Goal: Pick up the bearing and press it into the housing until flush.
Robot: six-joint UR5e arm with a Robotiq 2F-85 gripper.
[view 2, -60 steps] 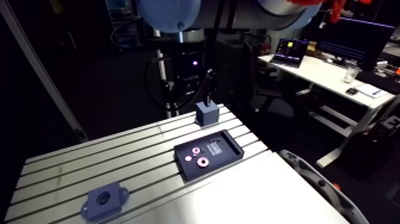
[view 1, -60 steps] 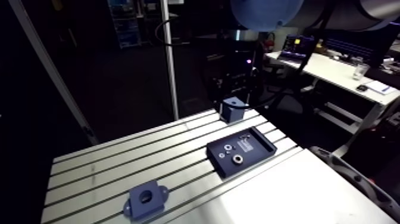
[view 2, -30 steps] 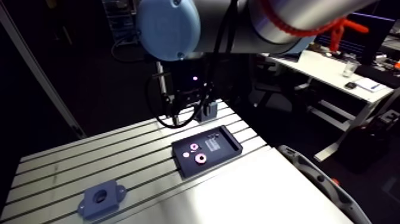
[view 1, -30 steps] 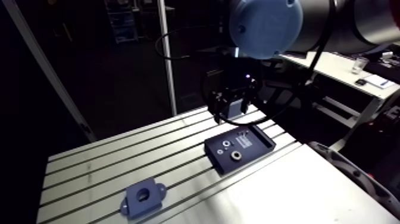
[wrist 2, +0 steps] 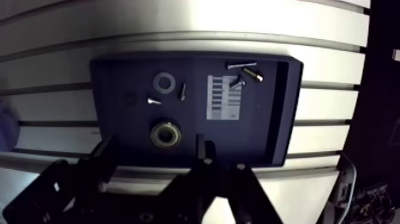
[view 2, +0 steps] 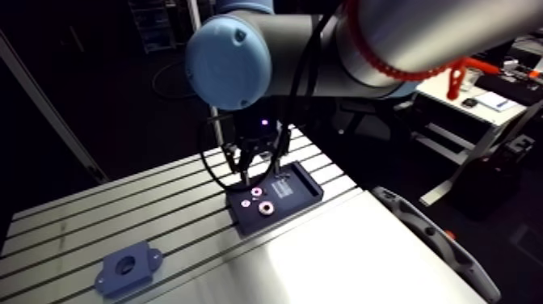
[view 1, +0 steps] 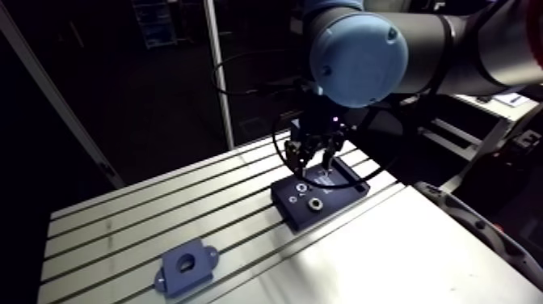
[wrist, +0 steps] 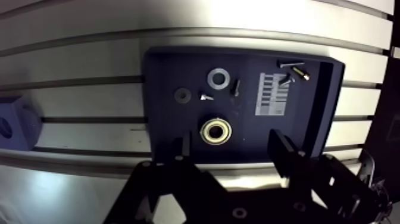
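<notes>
Pincer (wrist: pixel 231 140) poised above the dark tray (wrist: pixel 172 65) on the slotted table (view 1: pixel 121 222) — fingers spread wide, nothing between them. Bearing (wrist: pixel 216 131) flat on the tray floor, just ahead of the fingertips and within their span, nearer one finger than the other. Close by on the same floor: washer (wrist: pixel 219 78), small screws (wrist: pixel 296 70), printed label (wrist: pixel 272 93). Housing (view 1: pixel 186 269) well apart, toward the table's other end, bore seemingly facing up. Bearing judged to be steel: rigid, heavy for its bulk, smooth-walled, apt to slip or tip in a skewed grip. Best taken across the outer ring on opposite sides, axis upright — not by the inner race. Squareness likely critical at the bore.
</notes>
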